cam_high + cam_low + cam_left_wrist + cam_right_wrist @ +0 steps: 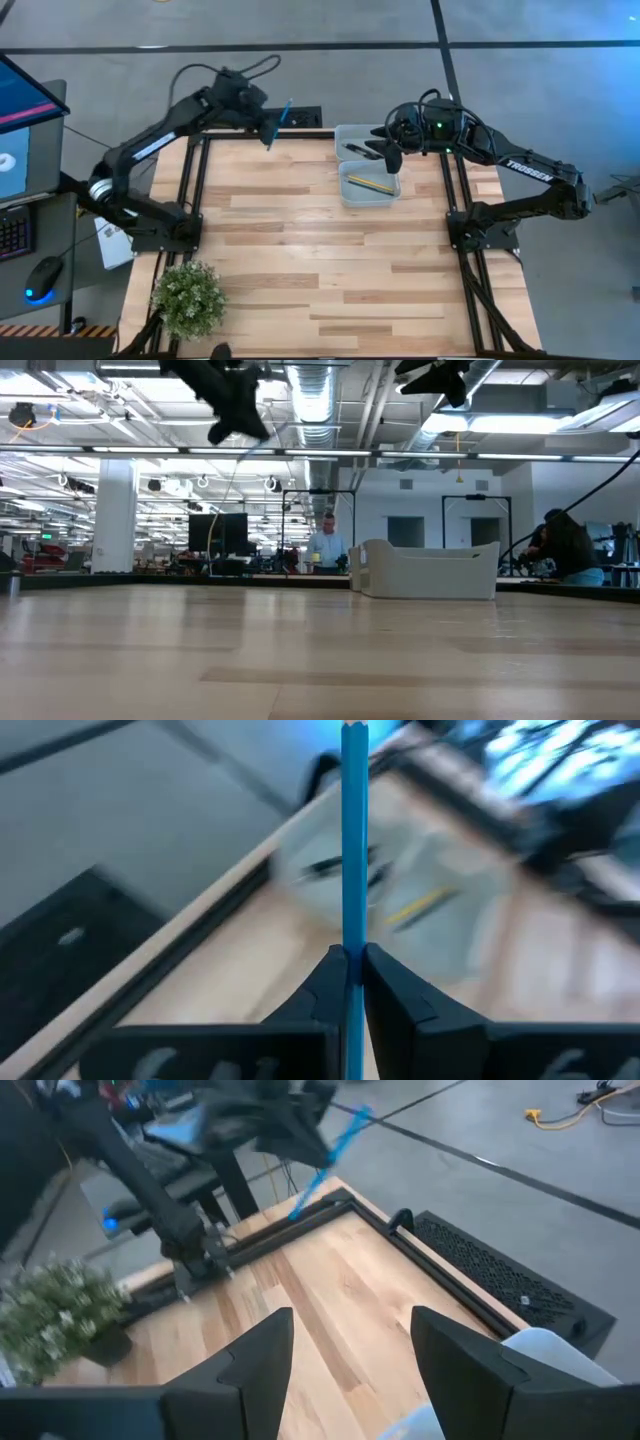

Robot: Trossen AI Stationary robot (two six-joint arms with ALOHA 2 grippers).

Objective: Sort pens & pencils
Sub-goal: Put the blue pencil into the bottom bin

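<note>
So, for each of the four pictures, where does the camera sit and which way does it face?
High: above the table, facing straight down; both arms show.
Low: at tabletop height, facing level into the room; arms enter from above.
Left wrist: on the left arm, facing past the left claw, shut on the blue pencil, toward the bins.
Right wrist: on the right arm, facing past the open right claw across the table.
Both wrist views share the blue pencil.

Bright, even ceiling strip light; my left wrist view smears with motion blur, only the blue pencil (354,840) and claw sharp.
</note>
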